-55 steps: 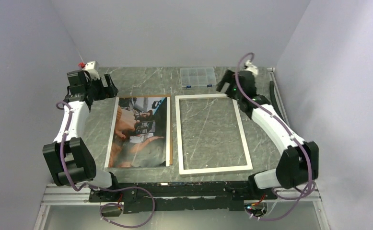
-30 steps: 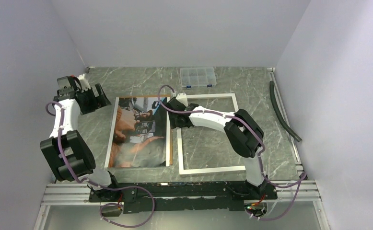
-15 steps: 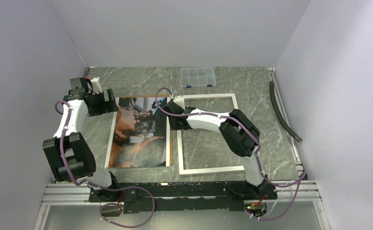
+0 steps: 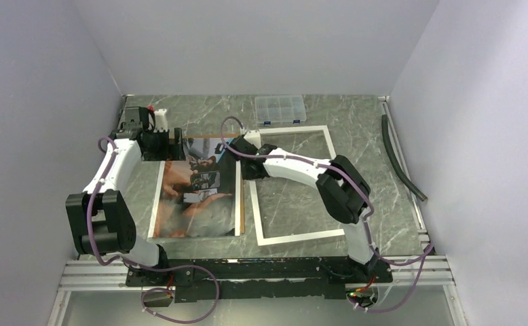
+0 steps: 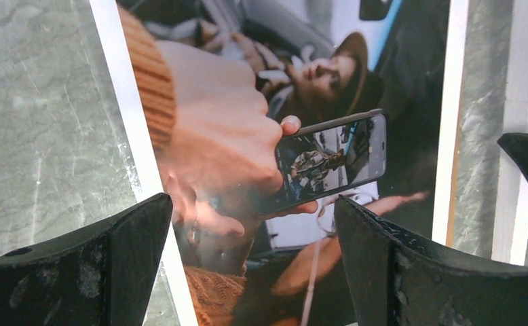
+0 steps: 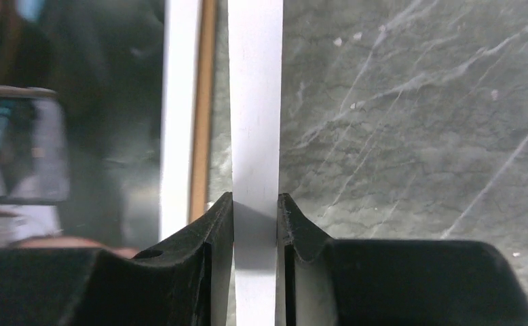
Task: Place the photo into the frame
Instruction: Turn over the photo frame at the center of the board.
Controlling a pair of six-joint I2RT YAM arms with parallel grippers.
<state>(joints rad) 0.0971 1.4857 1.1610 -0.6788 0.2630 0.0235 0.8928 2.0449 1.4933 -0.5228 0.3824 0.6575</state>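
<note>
Grey-green marble table (image 4: pixel 200 115) under your two arms. The white frame (image 4: pixel 298 128) lies flat right of centre, slightly skewed against the photo (image 4: pixel 193 197), with bare table showing through its opening. The photo sits picture-up left of centre, just beside the frame, on a brown backing board (image 4: pixel 241 204) that peeks out along its right side. Your right gripper (image 6: pixel 255 200) is clenched on the frame's left rail (image 6: pixel 254 102) near its far end, one finger on each side and both touching the white strip. Your left gripper (image 5: pixel 251 204) hangs over the photo's far left part, fingers spread wide and holding nothing. A clear compartment box (image 4: pixel 280 109) sits at the far edge, and a black hose (image 4: pixel 400 159) lies along the right side.
</note>
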